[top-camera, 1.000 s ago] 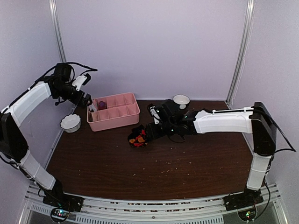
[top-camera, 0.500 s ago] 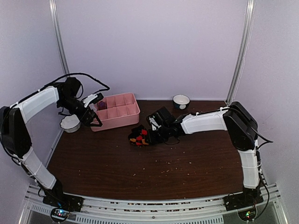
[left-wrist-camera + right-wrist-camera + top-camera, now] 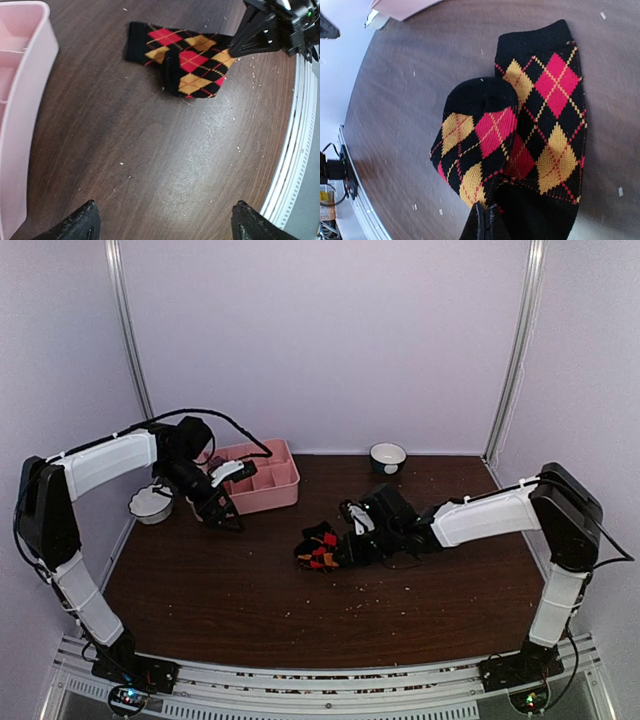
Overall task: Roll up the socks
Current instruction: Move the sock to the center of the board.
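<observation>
From above, your right pincer [image 3: 340, 548] is down at the argyle sock [image 3: 318, 546]. The sock lies near the middle of the dark tabletop [image 3: 300, 620], well apart from the pink compartment tray [image 3: 272, 486]. Your left pincer [image 3: 224, 508] hangs just in front of that tray, with a white bowl [image 3: 150, 503] off to its left.

In the left wrist view, your left fingertips [image 3: 75, 225] stand wide apart over bare tabletop, gripping nothing. The sock lies ahead of them, with the right pincer's narrow tip touching its right edge.

In the right wrist view, your right pincer is pressed together on the sock's near edge. A rounded, black-tipped end lies folded over the flat part.
</observation>
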Tool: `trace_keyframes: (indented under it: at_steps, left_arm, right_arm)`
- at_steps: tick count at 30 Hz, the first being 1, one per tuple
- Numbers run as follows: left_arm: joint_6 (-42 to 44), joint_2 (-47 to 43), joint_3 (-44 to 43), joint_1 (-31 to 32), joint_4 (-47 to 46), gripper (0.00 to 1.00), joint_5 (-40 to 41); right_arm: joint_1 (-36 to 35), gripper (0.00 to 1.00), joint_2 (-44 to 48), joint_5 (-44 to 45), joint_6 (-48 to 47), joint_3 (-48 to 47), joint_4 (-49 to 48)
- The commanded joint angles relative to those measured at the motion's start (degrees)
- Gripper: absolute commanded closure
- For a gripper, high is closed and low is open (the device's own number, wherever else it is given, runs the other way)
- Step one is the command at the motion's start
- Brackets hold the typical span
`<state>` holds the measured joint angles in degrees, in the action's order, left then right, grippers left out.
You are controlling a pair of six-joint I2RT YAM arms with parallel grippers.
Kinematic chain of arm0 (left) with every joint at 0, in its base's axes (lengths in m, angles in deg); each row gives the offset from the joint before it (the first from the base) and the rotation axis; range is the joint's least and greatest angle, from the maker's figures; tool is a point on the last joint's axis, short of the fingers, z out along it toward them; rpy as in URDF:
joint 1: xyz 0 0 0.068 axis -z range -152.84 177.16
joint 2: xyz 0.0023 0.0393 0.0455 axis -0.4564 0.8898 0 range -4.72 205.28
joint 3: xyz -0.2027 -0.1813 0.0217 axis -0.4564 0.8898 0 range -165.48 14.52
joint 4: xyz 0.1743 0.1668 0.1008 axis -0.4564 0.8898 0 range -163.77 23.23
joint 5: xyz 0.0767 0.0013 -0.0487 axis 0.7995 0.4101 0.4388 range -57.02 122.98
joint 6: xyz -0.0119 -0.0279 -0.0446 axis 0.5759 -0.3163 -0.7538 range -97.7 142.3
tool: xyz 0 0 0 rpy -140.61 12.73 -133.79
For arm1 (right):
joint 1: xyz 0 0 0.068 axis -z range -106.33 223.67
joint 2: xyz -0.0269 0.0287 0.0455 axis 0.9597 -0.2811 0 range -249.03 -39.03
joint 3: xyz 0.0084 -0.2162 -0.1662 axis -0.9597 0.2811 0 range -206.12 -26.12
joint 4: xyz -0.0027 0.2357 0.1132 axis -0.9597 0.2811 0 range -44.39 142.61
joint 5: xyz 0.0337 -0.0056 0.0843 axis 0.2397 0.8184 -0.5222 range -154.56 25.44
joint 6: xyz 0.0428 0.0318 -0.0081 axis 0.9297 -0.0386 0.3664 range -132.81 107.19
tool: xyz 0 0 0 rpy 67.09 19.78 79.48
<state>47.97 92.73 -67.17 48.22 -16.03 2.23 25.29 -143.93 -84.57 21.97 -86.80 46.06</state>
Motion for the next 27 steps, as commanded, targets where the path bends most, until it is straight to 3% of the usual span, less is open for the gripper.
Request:
trace_keyframes:
  at_steps: [1, 7, 17, 27]
  left_arm:
    - [1.77, 3.71, -3.04, 3.36, 0.11, 0.08, 0.78]
    - [3.74, 9.99, -8.46, 9.37, -0.17, 0.11, 4.36]
    - [3.6, 24.05, -22.84, 15.76, -3.0, 0.18, 2.37]
    - [-1.47, 35.14, -30.85, 20.0, -6.89, 0.36, -0.46]
  right_arm:
    - [-1.46, 1.0, 5.71, -1.66, 1.54, 9.42, -3.13]
    - [-1.93, 1.0, 12.07, -1.54, 3.2, 18.26, -4.05]
    - [-2.77, 1.0, 13.4, 0.45, -0.71, 18.63, 3.38]
    - [-4.62, 1.0, 12.17, 0.14, 0.28, 20.59, -1.55]
